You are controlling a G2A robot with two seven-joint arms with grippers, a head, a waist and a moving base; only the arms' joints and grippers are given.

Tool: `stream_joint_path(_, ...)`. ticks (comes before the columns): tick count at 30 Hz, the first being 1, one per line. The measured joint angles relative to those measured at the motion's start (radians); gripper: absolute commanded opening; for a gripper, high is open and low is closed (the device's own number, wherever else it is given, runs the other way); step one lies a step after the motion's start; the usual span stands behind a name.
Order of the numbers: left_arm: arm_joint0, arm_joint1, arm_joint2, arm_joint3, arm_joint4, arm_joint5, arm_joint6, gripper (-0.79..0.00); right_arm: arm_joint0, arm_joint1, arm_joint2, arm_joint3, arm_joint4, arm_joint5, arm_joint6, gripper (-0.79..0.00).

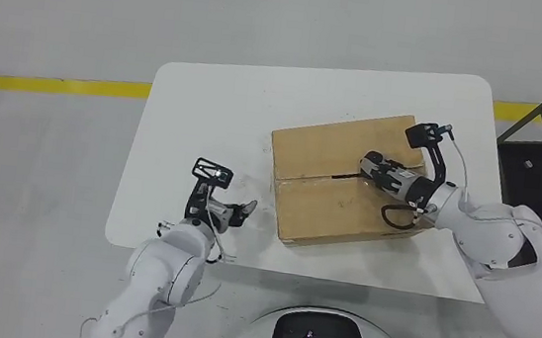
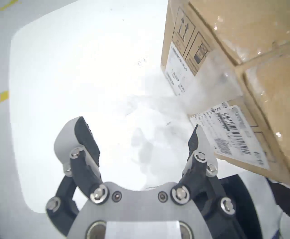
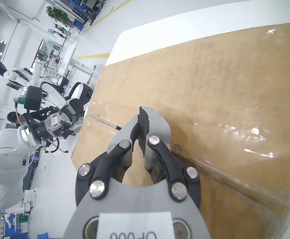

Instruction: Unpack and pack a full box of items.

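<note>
Right jaws, closed together w/ nothing between them, are poised over the top of the cardboard box (image 1: 345, 177), approx. at its taped centre seam. Box lies shut on the robot's right half of the white surface (image 1: 195, 131), flaps sealed w/ clear tape. Left jaws hang wide apart over the surface, just beside the box's labelled side.

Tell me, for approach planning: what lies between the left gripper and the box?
Just a bare strip of table, in the top view, between left gripper and box.
</note>
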Motion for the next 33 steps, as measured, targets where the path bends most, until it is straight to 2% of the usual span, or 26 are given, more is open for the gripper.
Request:
stream_joint_path(7, -0.020, -0.017, 0.103, 0.074, 0.150, -0.004, 0.062, 0.000, 0.000, -0.001, -0.001, -0.001, -0.002, 0.005, 0.002, -0.785)
stream_joint_path(13, -0.070, -0.038, 0.154, 0.154, 0.160, 0.009, 0.103, 0.000, 0.000, -0.003, -0.003, 0.000, -0.004, 0.007, -0.001, -0.785)
stream_joint_path(15, -0.092, -0.045, 0.166, 0.184, 0.161, 0.013, 0.119, -0.095, 0.000, -0.003, -0.005, -0.001, -0.005, 0.007, -0.001, -0.785)
stream_joint_path(17, -0.110, -0.052, 0.175, 0.206, 0.167, 0.023, 0.136, -0.148, 0.000, -0.004, -0.006, -0.002, -0.006, 0.007, -0.001, -0.785)
stream_joint_path(20, -0.132, -0.063, 0.190, 0.238, 0.173, 0.051, 0.160, -0.172, 0.002, -0.004, -0.008, -0.002, -0.007, 0.007, 0.000, -0.785)
stream_joint_path(27, -0.146, -0.080, 0.206, 0.265, 0.198, 0.085, 0.197, -0.625, 0.006, -0.006, -0.009, -0.002, -0.008, 0.009, -0.001, -0.785)
stream_joint_path(30, -0.140, -0.084, 0.205, 0.257, 0.219, 0.092, 0.201, -0.782, 0.008, -0.007, -0.009, 0.000, -0.008, 0.009, -0.002, -0.785)
stream_joint_path(33, -0.132, -0.088, 0.203, 0.248, 0.242, 0.098, 0.201, -0.785, 0.011, -0.008, -0.011, 0.001, -0.009, 0.009, 0.000, -0.785)
